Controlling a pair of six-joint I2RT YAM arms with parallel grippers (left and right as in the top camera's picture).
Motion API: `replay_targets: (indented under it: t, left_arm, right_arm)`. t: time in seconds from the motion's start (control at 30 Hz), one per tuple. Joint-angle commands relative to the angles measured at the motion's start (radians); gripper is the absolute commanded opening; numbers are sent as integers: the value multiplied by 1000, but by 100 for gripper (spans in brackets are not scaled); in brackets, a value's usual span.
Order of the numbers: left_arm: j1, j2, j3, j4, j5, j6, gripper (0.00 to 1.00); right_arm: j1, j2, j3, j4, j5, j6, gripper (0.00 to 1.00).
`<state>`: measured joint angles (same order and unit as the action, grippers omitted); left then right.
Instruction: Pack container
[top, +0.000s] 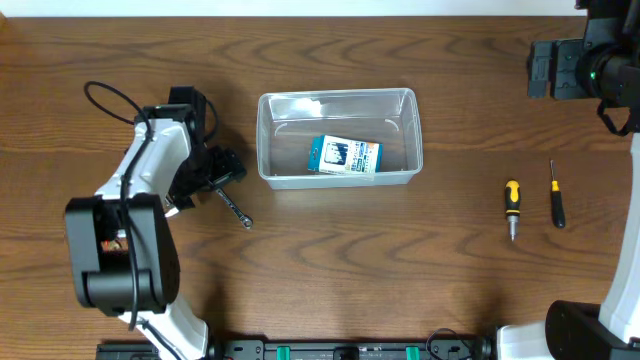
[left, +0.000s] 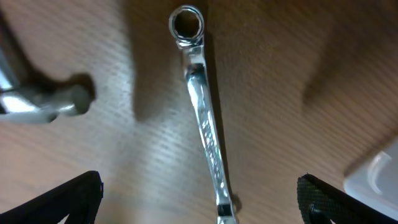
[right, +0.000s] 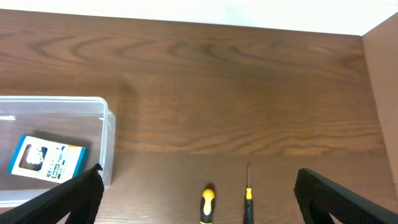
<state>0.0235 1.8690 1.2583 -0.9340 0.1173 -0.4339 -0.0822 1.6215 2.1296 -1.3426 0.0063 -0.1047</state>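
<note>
The left gripper (left: 199, 184) hangs low over a shiny steel ring-ended wrench (left: 204, 118) that lies flat on the brown wood-grain bench (top: 400, 260). Its jaws are spread wide, and the shaft runs between the two black fingers (left: 68, 199), touching neither. The step in hand looks like picking up this wrench for the clear, see-through plastic rectangular container (top: 264, 140). The container sits mid-bench, near the wrench but apart from it, with a small blue-and-white box (top: 343, 157) already inside.

To do it well, the gripper should come straight down and close across the shaft near its middle, not at the ring end. The polished metal is likely slick and could swing if held off-balance. The shaft sits slightly askew between the fingers, so a small wrist turn would square the grip. Because the wrench is thin, the fingertips probably need to reach almost to the wood before closing.

Once lifted, it should clear the thick rim and go into the free floor beside the box.

The right gripper (right: 199, 174) is also wide open and holds nothing. It is well apart from the container, high up and beyond a yellow-and-black screwdriver (top: 512, 207) and a thin black screwdriver (top: 555, 195).
</note>
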Motion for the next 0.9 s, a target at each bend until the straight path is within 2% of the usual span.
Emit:
replay_targets:
  t: [0.0, 0.3, 0.57, 0.8, 0.87]
  left_arm:
    - [3, 43, 8, 6, 8, 26, 98]
    - [3, 122, 7, 71, 76, 36, 98]
    - [3, 163, -6, 87, 78, 56, 100]
    - [3, 163, -10, 69, 78, 56, 84]
    - [3, 163, -10, 62, 78, 56, 74]
  right_arm:
    - [-4, 0, -5, 0, -11, 18, 99]
    - [-4, 0, -5, 7, -11, 10, 99]
    - [-4, 0, -5, 8, -11, 10, 99]
    - [-4, 0, -5, 8, -11, 10, 99]
    - [-4, 0, -5, 8, -11, 10, 99]
